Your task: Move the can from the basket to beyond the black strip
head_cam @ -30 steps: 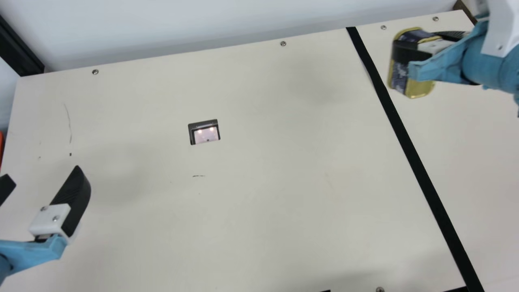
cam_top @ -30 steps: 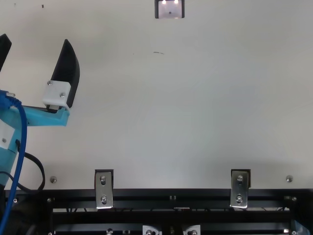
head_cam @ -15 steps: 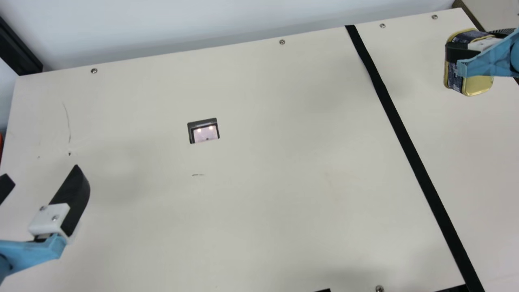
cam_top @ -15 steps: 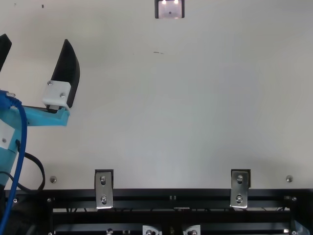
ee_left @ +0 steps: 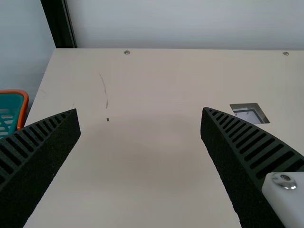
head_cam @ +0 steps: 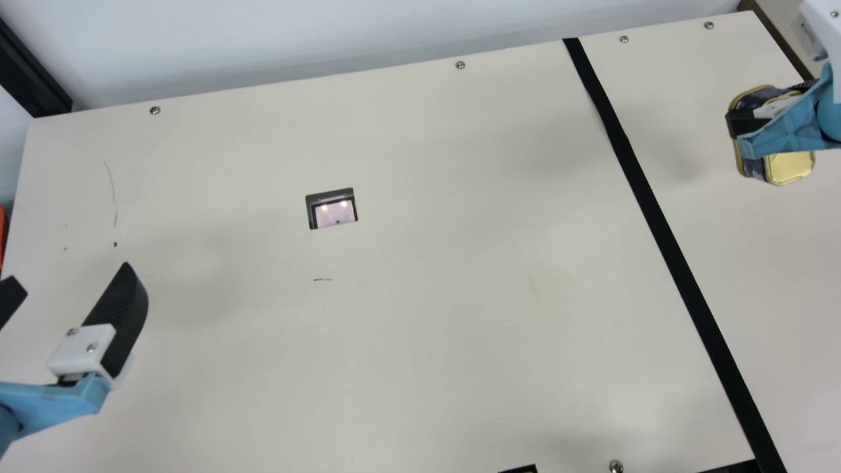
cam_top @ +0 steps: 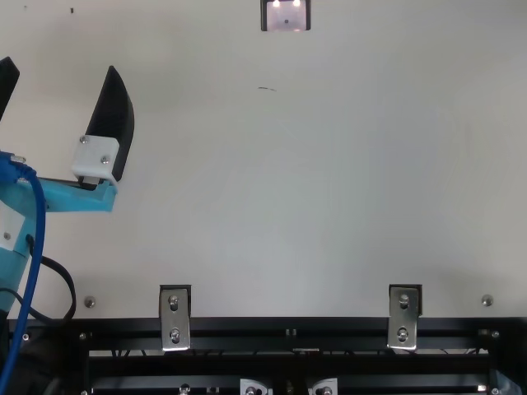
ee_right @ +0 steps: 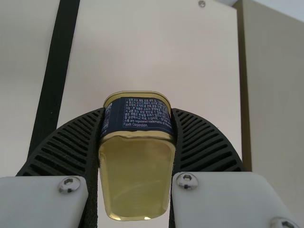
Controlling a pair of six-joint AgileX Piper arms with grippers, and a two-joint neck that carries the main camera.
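Basket [ee_left: 22, 111] by tbl's [head_cam: 427, 328] L edge, out past L grip. Blue cable [cam_top: 39, 222] crosses L arm behind L grip [head_cam: 71, 272], spread wide. Recess [head_cam: 333, 209] to L grip's R, in tbl. Black strip [head_cam: 663, 243] btwn grips, nearer R grip. Beyond strip, can [head_cam: 790, 167] pinched in R grip [head_cam: 772, 105], 1 finger each side; can't tell if it touches tbl. Tbl's R edge near R grip.

In the right wrist view, the can [ee_right: 137, 178] bears a dark blue label [ee_right: 147, 114] with several close-set rows of tiny pale print, mostly in Korean characters, the last rows in English letters, all running across the side next to its gold face.
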